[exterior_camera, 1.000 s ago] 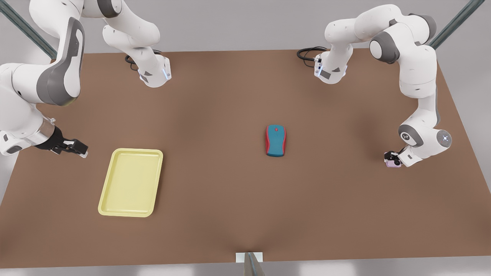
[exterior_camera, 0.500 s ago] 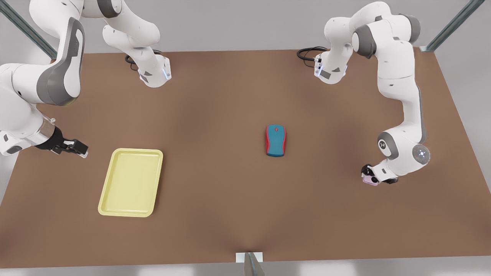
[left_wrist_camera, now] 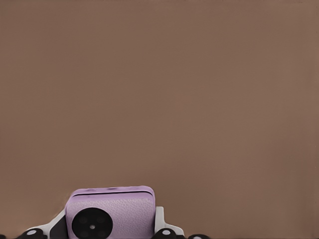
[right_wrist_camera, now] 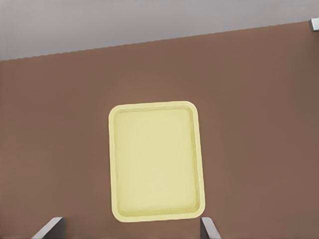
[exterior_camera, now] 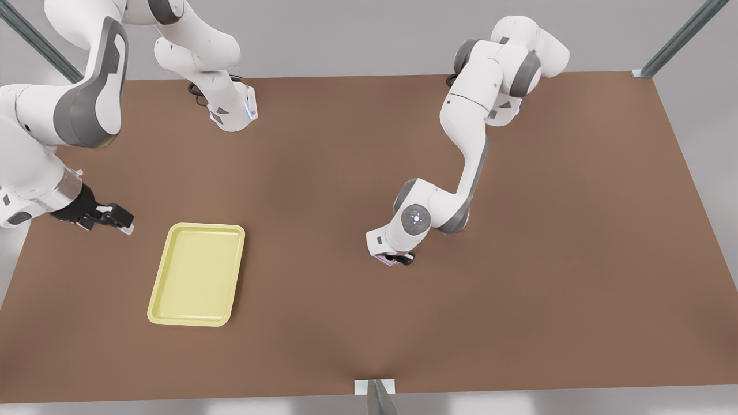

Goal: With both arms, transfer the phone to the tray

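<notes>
The left gripper (exterior_camera: 392, 259) clamps the phone (left_wrist_camera: 110, 213) mid-table; the right gripper (exterior_camera: 109, 221) waits spread beside the tray (right_wrist_camera: 156, 161).

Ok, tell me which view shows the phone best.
The left wrist view: the phone sits close up, its pink back and a round lens plain, clamped in the left gripper. The front view gives just a pink sliver under that gripper at mid-table. The right wrist view looks at the tray.
</notes>
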Robot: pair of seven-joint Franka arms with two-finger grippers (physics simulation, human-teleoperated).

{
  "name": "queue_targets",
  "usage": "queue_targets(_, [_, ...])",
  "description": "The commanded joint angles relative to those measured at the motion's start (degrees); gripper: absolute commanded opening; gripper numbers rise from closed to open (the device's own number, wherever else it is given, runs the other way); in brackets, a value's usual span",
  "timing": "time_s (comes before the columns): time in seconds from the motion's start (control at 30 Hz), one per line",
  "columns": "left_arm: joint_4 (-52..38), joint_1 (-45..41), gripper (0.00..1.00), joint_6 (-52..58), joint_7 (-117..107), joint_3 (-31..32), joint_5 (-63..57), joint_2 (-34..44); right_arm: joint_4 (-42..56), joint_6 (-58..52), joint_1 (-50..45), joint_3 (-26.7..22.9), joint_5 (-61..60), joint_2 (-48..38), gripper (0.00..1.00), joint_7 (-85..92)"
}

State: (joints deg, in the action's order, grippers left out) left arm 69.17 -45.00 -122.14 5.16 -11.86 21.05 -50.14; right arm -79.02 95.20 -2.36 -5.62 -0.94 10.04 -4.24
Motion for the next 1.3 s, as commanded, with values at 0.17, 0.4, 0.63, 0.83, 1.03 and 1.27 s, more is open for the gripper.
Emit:
queue_targets(0.17, [-12.83,-4.31,0.80,-3.98,-51.12,2.45,0.05,-9.97,0.09,-5.82,0.25,0.44,-0.29,0.25,1.00,1.68])
queue_targets(0.4, [-21.71,-5.54,0.81,-7.94,-53.23,2.28,0.04,-18.50,-8.16,-4.41,0.25,2.28,0.23,-5.20,1.00,11.97])
queue_targets(0.63, [-21.62,-5.37,1.00,-7.52,-54.47,2.11,-0.04,-18.77,-9.75,-4.32,0.51,2.28,-0.38,-3.36,1.00,11.36])
queue_targets(0.83, [-20.74,16.34,1.00,38.73,-8.86,-9.40,-1.01,0.31,-9.75,-2.30,-1.86,3.25,-0.38,-3.09,1.00,9.78])
queue_targets(1.03, [1.66,39.28,1.00,39.17,-1.90,12.56,-23.69,34.76,-4.92,7.81,-12.67,9.75,-0.73,9.30,1.00,-14.22])
queue_targets(1.27, [7.29,39.37,1.00,36.53,-4.01,12.04,-23.69,37.58,4.31,16.07,-28.31,5.89,-0.56,26.96,1.00,-36.19])
